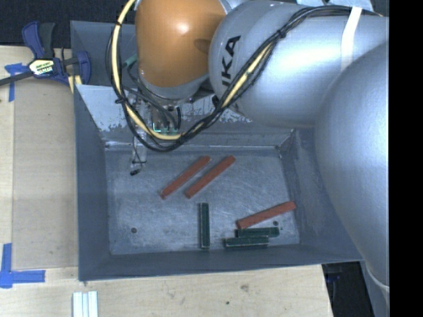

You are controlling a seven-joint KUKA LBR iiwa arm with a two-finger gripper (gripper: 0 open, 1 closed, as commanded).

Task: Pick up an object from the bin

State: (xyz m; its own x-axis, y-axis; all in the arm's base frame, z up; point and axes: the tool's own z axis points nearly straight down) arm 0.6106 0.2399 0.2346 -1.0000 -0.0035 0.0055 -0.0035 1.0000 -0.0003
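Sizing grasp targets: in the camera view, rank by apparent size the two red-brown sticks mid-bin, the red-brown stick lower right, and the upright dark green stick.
1. Tied: left mid-bin red-brown stick, right mid-bin red-brown stick and lower-right red-brown stick look alike, so no ranking.
2. Smallest: upright dark green stick, clearly shorter.

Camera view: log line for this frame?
gripper: far-left corner of bin, over bare floor | nearest: red-brown stick, centre | others: two red-brown sticks, three green sticks | grasp: none seen

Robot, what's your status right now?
Gripper over bare floor, upper-left corner of grey metal bin. Flat red-brown stick nearest, untouched. Nothing between.
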